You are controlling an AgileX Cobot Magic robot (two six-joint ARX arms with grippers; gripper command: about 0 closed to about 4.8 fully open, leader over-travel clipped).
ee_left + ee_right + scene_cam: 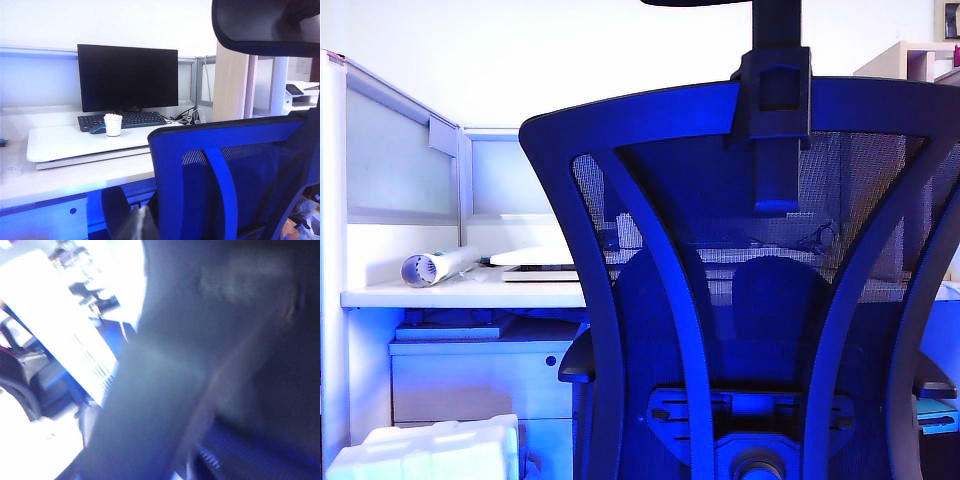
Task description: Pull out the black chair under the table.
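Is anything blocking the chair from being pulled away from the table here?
Nothing visible does. The chair fills the exterior view, backrest toward the camera, with the table behind it. The left hand can be made out in the left wrist view; the floor is out of view.

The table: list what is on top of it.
On the table: a monitor, keyboard, white cup and a white riser board. The black chair covers its right part. The left gripper shows.

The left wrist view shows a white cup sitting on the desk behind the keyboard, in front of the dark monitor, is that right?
Not quite. In the left wrist view the white cup stands in front of the keyboard, on the near side, not behind it. The rest holds: it sits on the desk, with the dark monitor behind.
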